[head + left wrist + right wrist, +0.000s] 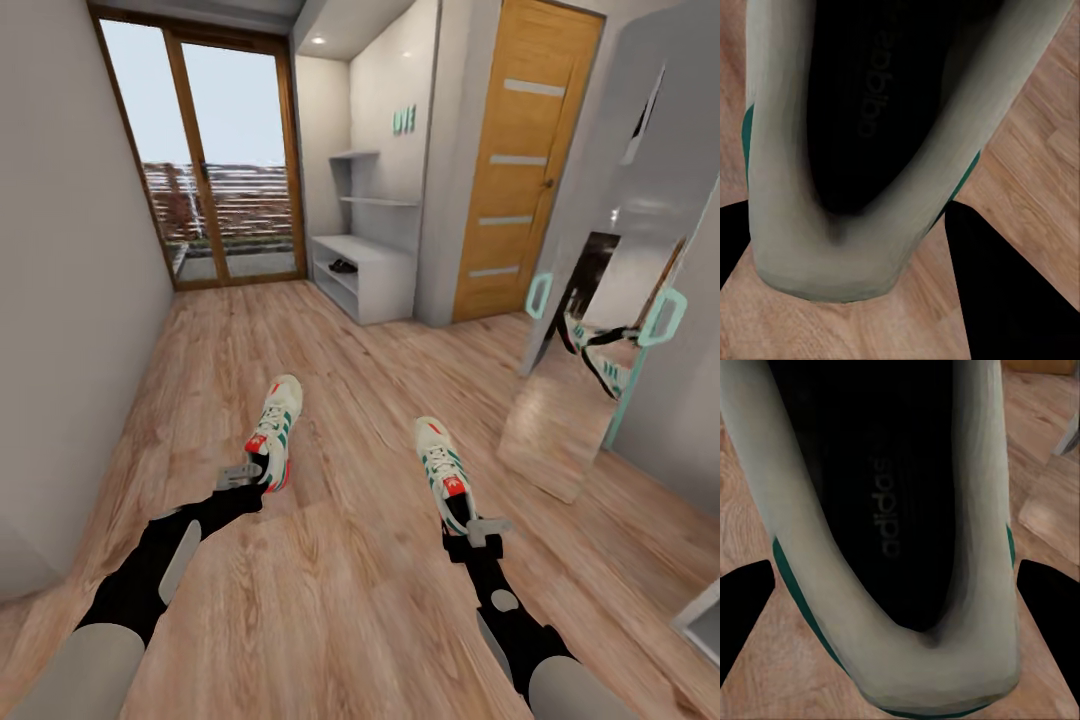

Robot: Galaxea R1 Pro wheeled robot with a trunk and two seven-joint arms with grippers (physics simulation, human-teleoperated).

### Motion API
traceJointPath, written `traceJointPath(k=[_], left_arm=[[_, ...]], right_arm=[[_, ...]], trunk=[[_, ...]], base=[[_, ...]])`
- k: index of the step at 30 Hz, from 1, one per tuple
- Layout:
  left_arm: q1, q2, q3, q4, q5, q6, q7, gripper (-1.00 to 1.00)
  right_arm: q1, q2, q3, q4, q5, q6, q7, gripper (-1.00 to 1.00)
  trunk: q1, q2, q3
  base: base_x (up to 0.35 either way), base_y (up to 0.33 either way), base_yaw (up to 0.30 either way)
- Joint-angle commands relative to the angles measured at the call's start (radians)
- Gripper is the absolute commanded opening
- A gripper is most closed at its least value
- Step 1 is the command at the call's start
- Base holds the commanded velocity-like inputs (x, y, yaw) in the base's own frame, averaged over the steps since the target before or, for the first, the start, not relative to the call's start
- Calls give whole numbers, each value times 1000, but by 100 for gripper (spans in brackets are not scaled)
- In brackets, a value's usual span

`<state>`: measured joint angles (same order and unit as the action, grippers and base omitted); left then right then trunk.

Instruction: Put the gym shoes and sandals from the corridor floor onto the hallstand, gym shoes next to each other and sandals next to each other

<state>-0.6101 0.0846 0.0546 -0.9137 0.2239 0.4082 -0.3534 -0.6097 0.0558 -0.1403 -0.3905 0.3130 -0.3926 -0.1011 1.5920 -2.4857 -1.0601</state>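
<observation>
Standing at the corridor's far end, the light grey hallstand (pixel 365 270) was well apart from both white lace-up gym shoes (pixel 276 432) (pixel 444 470) (light, soft-collared, judged best held at the heel), toes pointing toward it. Each black gripper (pixel 243 478) (pixel 478 533) clasped a heel.
</observation>
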Motion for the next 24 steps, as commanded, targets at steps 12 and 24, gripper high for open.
traceJointPath(k=[12, 24], left_arm=[[0, 0, 2, -1, 11, 9, -3, -100], [0, 0, 2, -1, 11, 9, -4, -100]], right_arm=[[-1, 1, -6, 0, 11, -3, -3, -100], [-1, 1, -7, 0, 11, -3, -3, -100]], trunk=[[0, 0, -5], [0, 0, -3]], base=[[342, 72, 300], [342, 106, 297]])
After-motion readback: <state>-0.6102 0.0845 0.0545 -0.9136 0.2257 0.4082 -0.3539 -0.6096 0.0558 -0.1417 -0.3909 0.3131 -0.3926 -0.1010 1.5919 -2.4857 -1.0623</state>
